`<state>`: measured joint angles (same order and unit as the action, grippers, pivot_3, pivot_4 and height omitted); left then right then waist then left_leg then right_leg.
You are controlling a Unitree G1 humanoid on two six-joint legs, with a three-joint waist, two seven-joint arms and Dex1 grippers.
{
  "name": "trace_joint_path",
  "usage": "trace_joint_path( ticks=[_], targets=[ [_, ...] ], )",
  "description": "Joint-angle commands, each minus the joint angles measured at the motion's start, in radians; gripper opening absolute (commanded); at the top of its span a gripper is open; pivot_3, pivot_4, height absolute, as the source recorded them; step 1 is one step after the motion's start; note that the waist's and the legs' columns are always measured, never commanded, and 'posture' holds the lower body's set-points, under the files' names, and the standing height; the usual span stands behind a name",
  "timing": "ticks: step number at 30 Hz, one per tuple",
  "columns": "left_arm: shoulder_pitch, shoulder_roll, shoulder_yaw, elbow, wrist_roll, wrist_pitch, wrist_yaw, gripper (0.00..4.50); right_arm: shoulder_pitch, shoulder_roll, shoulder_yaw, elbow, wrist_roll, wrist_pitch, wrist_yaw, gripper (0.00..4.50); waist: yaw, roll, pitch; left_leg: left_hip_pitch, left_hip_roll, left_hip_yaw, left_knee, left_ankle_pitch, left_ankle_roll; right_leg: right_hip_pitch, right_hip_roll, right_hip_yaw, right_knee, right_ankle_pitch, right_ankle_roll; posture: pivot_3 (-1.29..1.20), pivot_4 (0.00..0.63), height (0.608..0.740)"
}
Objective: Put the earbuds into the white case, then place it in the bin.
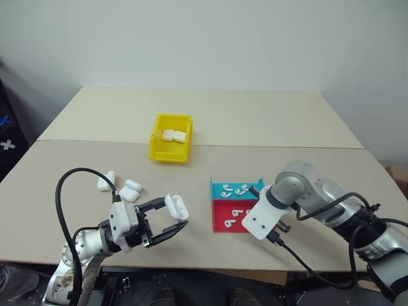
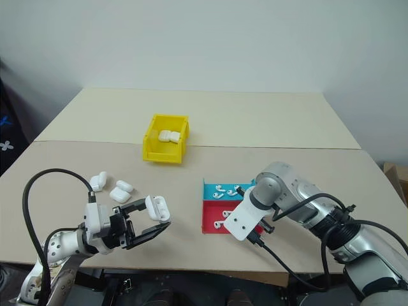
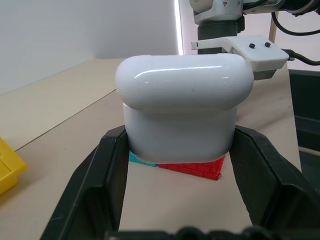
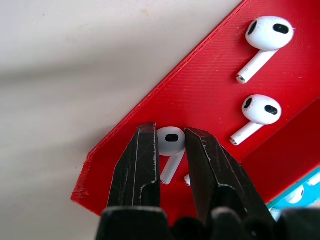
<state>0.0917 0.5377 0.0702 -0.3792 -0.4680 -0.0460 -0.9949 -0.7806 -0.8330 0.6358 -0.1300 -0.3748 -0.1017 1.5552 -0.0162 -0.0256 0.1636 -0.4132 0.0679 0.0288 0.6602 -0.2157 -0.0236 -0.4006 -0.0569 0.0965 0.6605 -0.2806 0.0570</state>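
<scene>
My left gripper [image 1: 176, 215] is shut on a white case [image 1: 176, 206], held just above the table's front left; in the left wrist view the case [image 3: 182, 107] sits between the two black fingers [image 3: 92, 185]. My right gripper [image 4: 171, 134] points down into the red half of a tray [image 4: 210, 85]. Its fingertips pinch the head of one earbud [image 4: 171, 141] near the tray's corner. Three more earbuds [image 4: 260, 107] lie loose in that red half, and others [image 1: 231, 189] lie in the blue half. The yellow bin [image 1: 170, 154] stands further back at mid-table with white cases [image 1: 173, 136] inside.
Two loose white cases [image 1: 129, 190] lie on the table to the left, behind my left gripper. The red-and-blue tray [image 1: 218, 222] sits right of centre near the front edge. A seam crosses the table beneath the bin, with bare tabletop beyond.
</scene>
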Motion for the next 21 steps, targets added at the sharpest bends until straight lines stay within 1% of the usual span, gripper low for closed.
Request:
trace_joint_path(
  ticks=[1, 6, 11, 14, 16, 18, 19, 21],
  targets=[
    [-0.006, 0.007, 0.005, -0.022, -0.010, -0.012, 0.001, 2.75, -0.008, 0.004, -0.024, -0.013, 0.003, 0.008, 0.016, 0.60, 0.000, 0.000, 0.000, 0.000, 0.000, 0.000, 0.000, 0.000, 0.000, 0.000, 0.000, 0.000, 0.000, 0.000, 0.000, 0.00, 0.150, 0.740],
    [-0.016, 0.010, 0.007, -0.023, -0.021, -0.014, -0.003, 2.75, -0.005, -0.023, -0.090, -0.088, 0.070, 0.073, 0.030, 0.60, 0.001, 0.000, 0.000, 0.000, 0.000, 0.000, 0.000, 0.000, 0.000, 0.000, 0.000, 0.000, 0.000, 0.000, 0.000, 0.00, 0.150, 0.740],
    [-0.041, 0.010, 0.004, -0.028, -0.043, -0.001, -0.010, 2.75, 0.008, -0.072, -0.185, -0.176, 0.159, 0.173, 0.031, 0.60, 0.002, 0.000, 0.000, -0.001, 0.000, 0.000, 0.000, 0.000, 0.000, 0.000, 0.000, 0.000, -0.001, 0.000, 0.000, 0.00, 0.150, 0.740],
    [-0.071, 0.000, 0.006, -0.045, -0.086, 0.032, 0.005, 2.75, 0.030, -0.089, -0.311, -0.231, 0.299, 0.290, 0.002, 0.60, 0.004, 0.000, 0.000, -0.001, 0.000, 0.000, 0.000, 0.000, 0.000, 0.000, 0.000, 0.000, -0.001, 0.000, 0.000, 0.00, 0.150, 0.740],
    [-0.095, -0.009, 0.008, -0.059, -0.136, 0.057, 0.010, 2.75, 0.036, -0.060, -0.415, -0.255, 0.420, 0.426, -0.045, 0.60, 0.003, 0.000, 0.000, -0.001, 0.000, 0.000, 0.000, 0.000, 0.000, 0.000, 0.000, 0.000, -0.001, 0.000, 0.000, 0.00, 0.150, 0.740],
    [-0.127, -0.018, 0.005, -0.077, -0.186, 0.089, 0.017, 2.75, 0.036, 0.003, -0.549, -0.270, 0.564, 0.573, -0.132, 0.60, 0.001, 0.000, 0.000, -0.001, 0.000, 0.000, 0.000, 0.000, 0.000, 0.000, 0.000, 0.000, -0.001, 0.000, 0.000, 0.00, 0.150, 0.740],
    [-0.138, -0.021, 0.003, -0.082, -0.202, 0.102, 0.019, 2.75, 0.034, 0.025, -0.594, -0.276, 0.614, 0.625, -0.168, 0.60, -0.001, 0.000, 0.000, -0.001, 0.000, -0.001, 0.000, 0.000, 0.000, 0.000, 0.000, 0.000, -0.001, 0.000, 0.000, 0.00, 0.150, 0.740],
    [-0.178, -0.025, -0.010, -0.091, -0.247, 0.139, 0.009, 2.75, 0.045, 0.096, -0.734, -0.292, 0.742, 0.687, -0.264, 0.60, 0.000, 0.000, 0.000, -0.001, 0.000, -0.001, 0.000, 0.000, 0.000, 0.000, 0.000, 0.000, 0.000, 0.000, 0.000, 0.00, 0.150, 0.740]
  ],
)
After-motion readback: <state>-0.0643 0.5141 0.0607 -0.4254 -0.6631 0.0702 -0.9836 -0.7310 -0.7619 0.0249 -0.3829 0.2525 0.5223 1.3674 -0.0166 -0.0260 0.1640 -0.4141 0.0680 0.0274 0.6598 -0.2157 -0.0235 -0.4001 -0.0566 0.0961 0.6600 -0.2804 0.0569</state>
